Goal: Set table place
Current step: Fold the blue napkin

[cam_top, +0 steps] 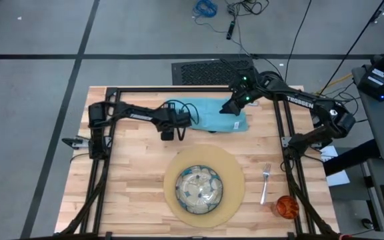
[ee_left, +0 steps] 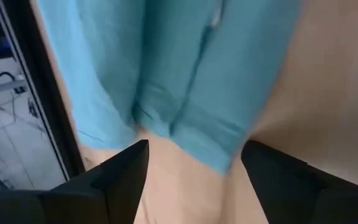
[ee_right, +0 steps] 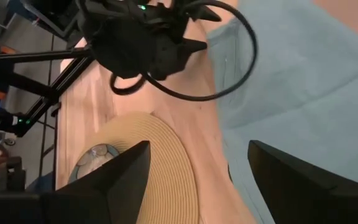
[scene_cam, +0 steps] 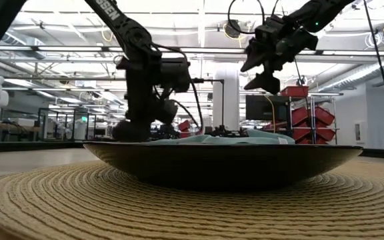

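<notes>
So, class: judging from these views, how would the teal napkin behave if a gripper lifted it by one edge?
The teal napkin would probably droop, not stay flat: its folds in the left wrist view look soft and rumpled. It seems light, lying thin on the table. Pushed, it would likely bunch up rather than slide whole.

Hidden, cropped and unclear parts around the plate

In the low view the plate (scene_cam: 225,163) blocks most of the napkin (scene_cam: 245,138) behind it; the placemat (scene_cam: 59,207) runs off the frame below the plate; beside the plate, the fork (cam_top: 265,183) is too small to show detail
</notes>
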You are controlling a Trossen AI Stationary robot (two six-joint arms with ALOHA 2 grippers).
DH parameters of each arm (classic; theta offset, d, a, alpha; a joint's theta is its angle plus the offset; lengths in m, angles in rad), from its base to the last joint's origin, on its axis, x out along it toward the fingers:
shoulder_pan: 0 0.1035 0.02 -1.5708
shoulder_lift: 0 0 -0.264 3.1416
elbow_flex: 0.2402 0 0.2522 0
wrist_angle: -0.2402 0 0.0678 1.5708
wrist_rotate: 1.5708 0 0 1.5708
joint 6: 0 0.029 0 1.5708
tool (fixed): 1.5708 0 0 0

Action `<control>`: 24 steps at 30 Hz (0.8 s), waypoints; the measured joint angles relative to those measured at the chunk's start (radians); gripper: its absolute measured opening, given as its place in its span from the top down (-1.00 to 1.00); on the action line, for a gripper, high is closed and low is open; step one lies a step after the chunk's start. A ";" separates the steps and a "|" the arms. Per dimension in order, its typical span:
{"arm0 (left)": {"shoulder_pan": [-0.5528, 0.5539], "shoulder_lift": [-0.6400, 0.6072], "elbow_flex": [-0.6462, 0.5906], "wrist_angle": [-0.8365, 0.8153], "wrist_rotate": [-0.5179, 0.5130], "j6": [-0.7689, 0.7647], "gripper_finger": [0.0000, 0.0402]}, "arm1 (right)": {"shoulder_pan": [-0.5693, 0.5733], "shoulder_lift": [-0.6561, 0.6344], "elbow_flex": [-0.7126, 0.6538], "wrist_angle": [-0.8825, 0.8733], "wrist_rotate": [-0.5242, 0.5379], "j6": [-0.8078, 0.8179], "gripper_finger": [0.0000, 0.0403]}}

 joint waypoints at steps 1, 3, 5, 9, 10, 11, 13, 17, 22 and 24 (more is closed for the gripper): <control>0.001 0.006 0.000 0.014 -0.003 0.004 -0.24 | 0.002 0.000 0.000 0.002 0.000 0.000 -0.30; 0.000 0.015 0.000 0.048 -0.028 0.011 -0.24 | 0.008 0.000 0.000 0.004 0.002 0.001 -0.30; -0.001 0.029 0.000 0.091 -0.071 0.028 -0.24 | 0.013 0.000 0.000 0.011 0.002 0.001 -0.29; 0.019 0.050 0.003 0.104 -0.015 0.033 -0.24 | 0.023 0.000 0.000 0.020 0.003 0.006 -0.29; 0.026 0.053 0.003 0.102 0.007 0.032 -0.23 | 0.026 0.000 0.000 0.028 0.004 0.009 -0.29; 0.032 0.056 0.004 0.101 0.020 0.030 -0.21 | 0.029 0.000 0.000 0.035 0.006 0.010 -0.29; 0.036 0.064 0.006 0.096 0.031 0.029 -0.11 | 0.036 0.000 0.000 0.037 0.018 0.013 -0.29; 0.039 0.067 0.006 0.069 0.091 0.050 0.45 | 0.050 0.000 0.000 0.038 0.053 0.013 -0.29; 0.038 0.069 0.004 0.053 0.118 0.085 0.96 | 0.066 0.000 0.000 0.065 0.057 0.028 -0.29; 0.026 0.068 0.005 0.037 0.102 0.083 0.99 | 0.074 0.000 0.000 0.072 0.058 0.032 -0.29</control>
